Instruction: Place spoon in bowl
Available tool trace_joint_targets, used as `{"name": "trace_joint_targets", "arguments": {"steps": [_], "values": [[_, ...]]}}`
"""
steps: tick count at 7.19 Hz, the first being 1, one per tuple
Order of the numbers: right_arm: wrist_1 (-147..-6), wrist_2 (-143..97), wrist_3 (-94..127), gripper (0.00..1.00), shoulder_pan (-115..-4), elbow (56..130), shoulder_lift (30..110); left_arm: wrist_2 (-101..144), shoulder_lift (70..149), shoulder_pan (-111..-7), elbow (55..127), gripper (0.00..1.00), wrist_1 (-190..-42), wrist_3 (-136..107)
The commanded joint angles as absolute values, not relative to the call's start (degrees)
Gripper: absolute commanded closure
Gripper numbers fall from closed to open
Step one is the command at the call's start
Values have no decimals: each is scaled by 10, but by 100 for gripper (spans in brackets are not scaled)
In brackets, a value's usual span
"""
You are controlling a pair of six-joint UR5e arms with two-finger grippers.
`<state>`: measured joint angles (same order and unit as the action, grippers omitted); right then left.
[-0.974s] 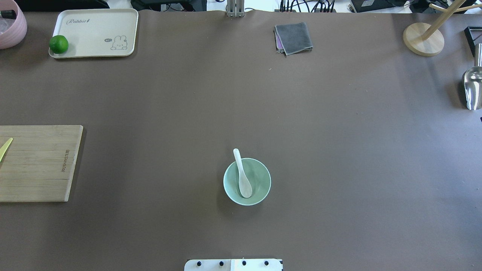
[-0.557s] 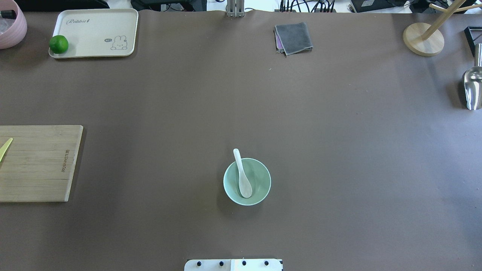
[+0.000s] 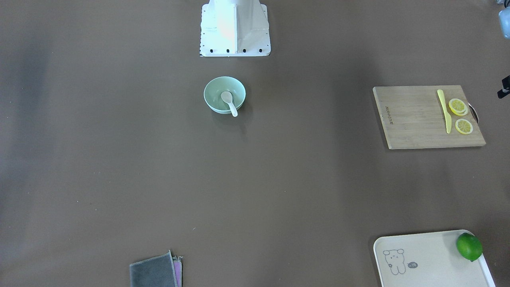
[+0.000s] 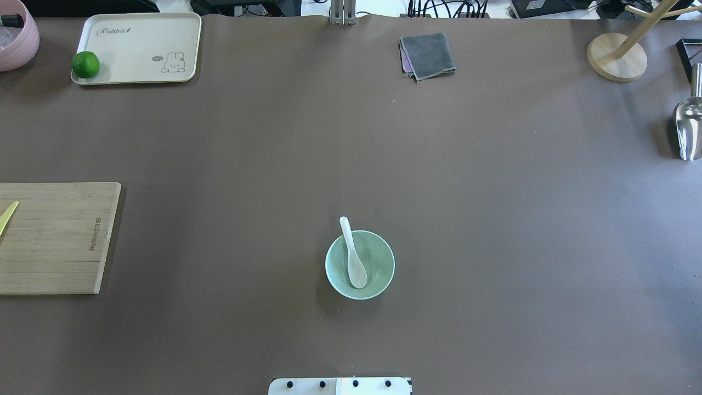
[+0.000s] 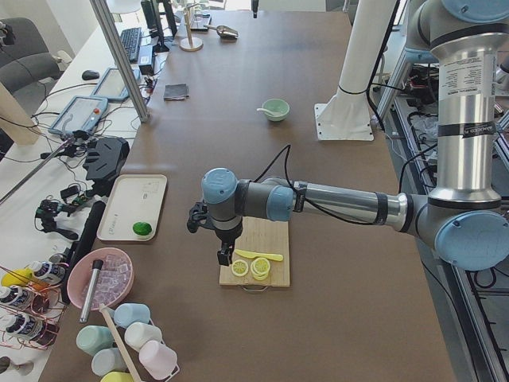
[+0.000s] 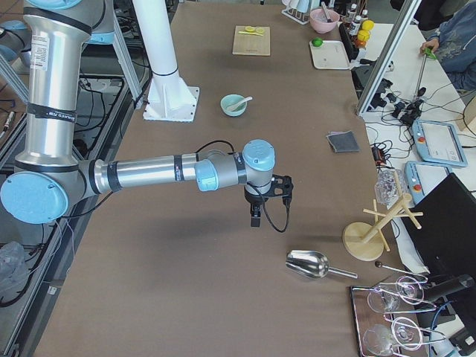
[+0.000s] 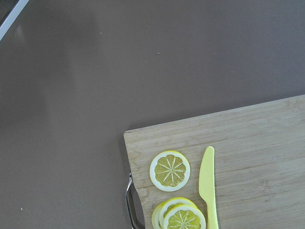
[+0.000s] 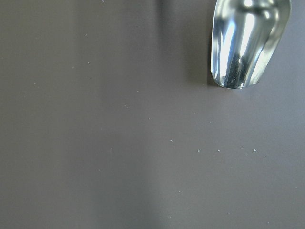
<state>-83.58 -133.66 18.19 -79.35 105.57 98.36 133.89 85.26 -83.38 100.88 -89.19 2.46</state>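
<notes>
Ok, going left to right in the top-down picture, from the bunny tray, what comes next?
tray → bowl, with the spoon in it → grey cloth → wooden stand → metal scoop

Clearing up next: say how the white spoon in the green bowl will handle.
The glossy white soup spoon looks rigid and, given its sheen, probably slippery. Its handle overhangs the rim of the pale mint-green round bowl, so pushing there may pivot it or tip the bowl.
</notes>
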Motion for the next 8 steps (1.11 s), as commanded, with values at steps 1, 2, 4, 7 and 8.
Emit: {"name": "trace_joint_targets", "arguments": {"steps": [1, 2, 4, 7, 8], "values": [[-845, -1337, 182, 0, -794, 1052, 980, 1341, 847, -847, 1011, 2, -891, 25], [-848, -1337, 181, 0, -795, 1049, 978, 1341, 847, -846, 1012, 2, -890, 25], [-855, -1337, 181, 0, -799, 1027, 959, 1343, 846, -850, 1013, 2, -893, 30], [-873, -1338, 149, 0, -809, 1004, 940, 1339, 846, -850, 1016, 2, -895, 30], [-897, -1338, 131, 0, -812, 1009, 934, 1339, 846, -850, 1015, 2, -893, 30]]}}
